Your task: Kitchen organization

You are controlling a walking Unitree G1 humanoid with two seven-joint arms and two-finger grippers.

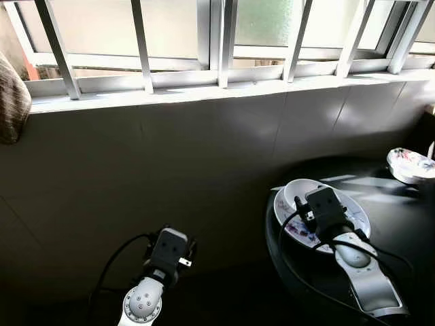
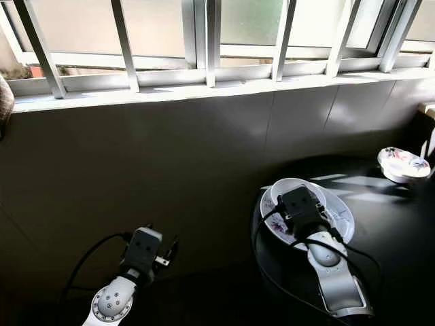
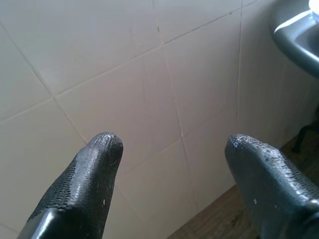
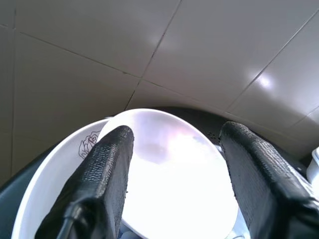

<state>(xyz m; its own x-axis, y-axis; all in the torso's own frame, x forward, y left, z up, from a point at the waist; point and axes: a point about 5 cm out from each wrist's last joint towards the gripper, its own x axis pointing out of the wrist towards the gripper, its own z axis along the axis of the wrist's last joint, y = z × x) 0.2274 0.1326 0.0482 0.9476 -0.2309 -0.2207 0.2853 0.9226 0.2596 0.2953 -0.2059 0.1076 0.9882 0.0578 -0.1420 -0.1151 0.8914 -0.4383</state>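
Note:
Two white dishes are stacked at the near-left edge of a dark round table (image 1: 401,234): a smaller plain bowl (image 4: 174,184) lying in a larger plate (image 4: 55,174) with a flower print. My right gripper (image 4: 174,132) hangs just over them, open, its two black fingers (image 4: 107,169) spread on either side of the smaller bowl and holding nothing. From the head, the right wrist (image 1: 325,207) covers the middle of the stack (image 1: 289,193). My left gripper (image 3: 172,142) is low on the left, open and empty, facing the tiled wall (image 3: 124,89).
A second patterned bowl (image 1: 410,164) sits at the table's far right. The tiled wall (image 1: 204,163) rises close behind, under a white sill (image 1: 204,92) and a barred window. A brown cloth (image 1: 12,102) hangs at the far left. The floor below my left arm is dark.

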